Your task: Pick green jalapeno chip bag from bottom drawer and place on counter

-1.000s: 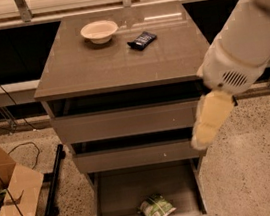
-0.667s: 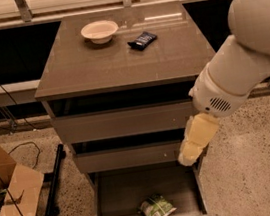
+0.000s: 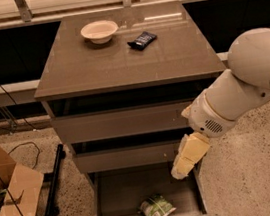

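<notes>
The green jalapeno chip bag (image 3: 156,209) lies at the front of the open bottom drawer (image 3: 109,205), just right of its middle. My gripper (image 3: 181,171) hangs at the end of the white arm above the drawer's right side, up and to the right of the bag and apart from it. The counter (image 3: 117,57) is the glossy top of the cabinet above.
A white bowl (image 3: 99,31) and a dark navy packet (image 3: 142,39) sit on the back of the counter. The two upper drawers (image 3: 117,124) are closed. Cardboard boxes (image 3: 9,199) and cables lie on the floor to the left. A black bar (image 3: 54,179) leans beside the cabinet.
My arm has swung left and down, bringing the gripper from beside the middle drawer to over the right side of the open bottom drawer. The bag has not moved.
</notes>
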You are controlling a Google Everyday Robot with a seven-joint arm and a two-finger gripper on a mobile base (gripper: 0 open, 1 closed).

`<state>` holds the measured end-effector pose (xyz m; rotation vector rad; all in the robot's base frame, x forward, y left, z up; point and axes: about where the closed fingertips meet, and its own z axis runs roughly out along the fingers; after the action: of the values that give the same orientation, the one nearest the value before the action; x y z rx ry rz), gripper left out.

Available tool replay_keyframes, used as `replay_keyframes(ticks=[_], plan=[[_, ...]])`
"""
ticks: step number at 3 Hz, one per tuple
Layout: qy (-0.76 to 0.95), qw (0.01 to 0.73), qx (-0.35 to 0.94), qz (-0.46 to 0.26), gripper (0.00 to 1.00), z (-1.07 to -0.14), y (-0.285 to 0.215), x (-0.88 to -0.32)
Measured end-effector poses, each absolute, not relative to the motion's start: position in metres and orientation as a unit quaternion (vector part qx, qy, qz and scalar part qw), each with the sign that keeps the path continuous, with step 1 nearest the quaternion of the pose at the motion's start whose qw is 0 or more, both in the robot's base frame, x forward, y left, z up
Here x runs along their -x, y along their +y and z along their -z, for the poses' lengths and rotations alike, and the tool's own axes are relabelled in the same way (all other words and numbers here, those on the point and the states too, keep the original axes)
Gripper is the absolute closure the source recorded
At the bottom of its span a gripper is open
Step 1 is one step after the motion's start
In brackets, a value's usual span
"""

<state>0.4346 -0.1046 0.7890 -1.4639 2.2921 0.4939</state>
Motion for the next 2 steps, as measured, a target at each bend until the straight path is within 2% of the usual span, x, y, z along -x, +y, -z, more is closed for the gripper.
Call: replay_keyframes(ticks=[1,2], plan=[[0.823,0.144,0.516,-0.187,0.0,-0.737,-0.081,-0.431],[0.829,0.132,0.507,-0.196,0.0,-0.691,-0.063,-0.435]])
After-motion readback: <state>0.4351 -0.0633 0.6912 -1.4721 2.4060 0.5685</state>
